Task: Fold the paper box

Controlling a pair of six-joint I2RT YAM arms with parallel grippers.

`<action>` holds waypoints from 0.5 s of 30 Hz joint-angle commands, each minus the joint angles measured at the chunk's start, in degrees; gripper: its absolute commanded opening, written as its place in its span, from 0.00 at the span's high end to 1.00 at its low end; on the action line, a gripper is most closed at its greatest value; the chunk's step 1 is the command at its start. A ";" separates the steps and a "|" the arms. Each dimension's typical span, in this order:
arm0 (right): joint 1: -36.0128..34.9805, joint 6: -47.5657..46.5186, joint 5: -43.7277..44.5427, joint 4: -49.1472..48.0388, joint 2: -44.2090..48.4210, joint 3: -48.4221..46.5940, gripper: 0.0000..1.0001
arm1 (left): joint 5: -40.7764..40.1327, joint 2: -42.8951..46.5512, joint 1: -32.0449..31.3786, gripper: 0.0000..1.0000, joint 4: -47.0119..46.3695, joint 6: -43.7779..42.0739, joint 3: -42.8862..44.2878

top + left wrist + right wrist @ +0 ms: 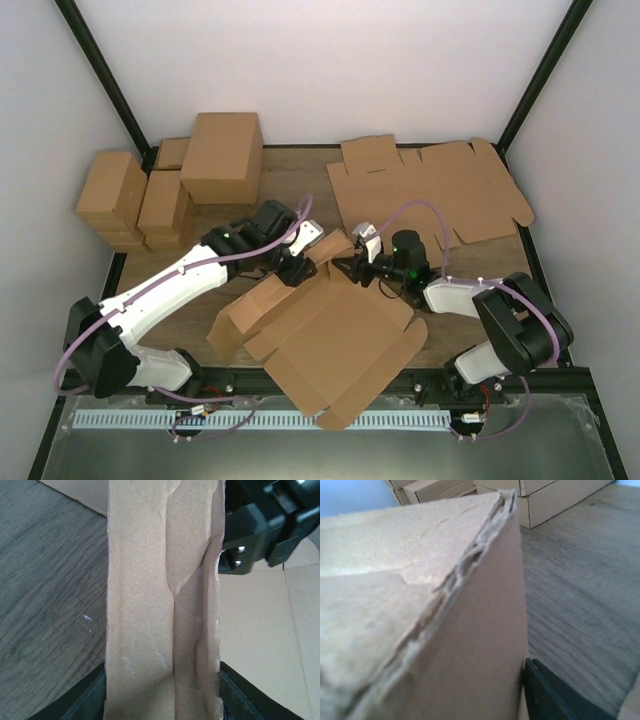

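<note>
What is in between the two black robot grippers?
A raised flap of the plain brown cardboard box piece stands between the left gripper and right gripper, shown in the top view.

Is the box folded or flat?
Partly folded: the left gripper holds one flap up; the rest of the box lies spread out.

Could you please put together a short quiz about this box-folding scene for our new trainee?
1. True or false: the paper box lies completely flat on the table.
2. Where does the spare flat cardboard sheet lie? A) far right B) far left C) under the arms' bases
3. What is stacked at the far left of the overhead view?
Key: 1 false, some flaps stand up; 2 A; 3 folded cartons.
</note>
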State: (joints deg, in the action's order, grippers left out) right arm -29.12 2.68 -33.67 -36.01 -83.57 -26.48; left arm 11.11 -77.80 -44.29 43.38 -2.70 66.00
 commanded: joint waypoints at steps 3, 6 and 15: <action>-4.29 2.05 13.23 -6.64 -1.73 -1.56 0.64 | 6.48 0.16 -0.53 0.48 -0.20 2.12 2.27; -5.21 3.67 16.99 -8.83 -2.00 -0.47 0.77 | 6.10 -0.12 -0.43 0.48 -0.13 2.68 2.45; -8.21 4.54 28.72 -6.86 -2.65 -0.65 0.98 | 7.68 -0.28 -0.04 0.48 -0.93 5.20 2.51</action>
State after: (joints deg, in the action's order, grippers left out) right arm -35.29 5.65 -13.52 -40.91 -85.67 -26.28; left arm 11.75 -77.82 -43.97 42.92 2.11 66.98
